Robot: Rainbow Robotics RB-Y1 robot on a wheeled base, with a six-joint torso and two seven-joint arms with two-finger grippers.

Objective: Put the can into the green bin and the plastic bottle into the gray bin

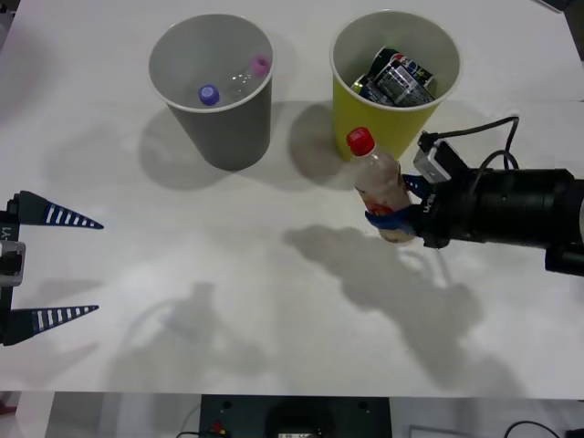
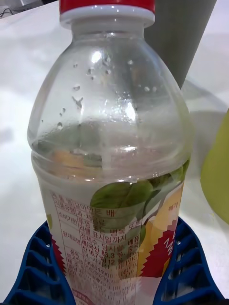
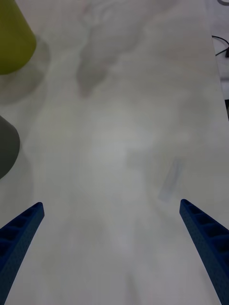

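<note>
My right gripper (image 1: 394,212) is shut on the plastic bottle (image 1: 380,185), a small clear one with a red cap and a red-and-yellow label, held upright just in front of the green bin (image 1: 392,87). In the right wrist view the plastic bottle (image 2: 112,157) stands between the blue fingers (image 2: 36,271). A dark crushed can (image 1: 399,78) lies inside the green bin. The gray bin (image 1: 214,87) stands to the left of it, with two clear bottles, purple-capped (image 1: 210,95) and pink-capped (image 1: 260,66), inside. My left gripper (image 1: 55,266) waits open at the table's left edge.
The white table (image 1: 228,301) stretches bare between the two arms, with shadows under the right arm. In the left wrist view the green bin (image 3: 14,40) and the gray bin (image 3: 7,147) show at one side. A black cable (image 1: 474,128) loops from the right wrist.
</note>
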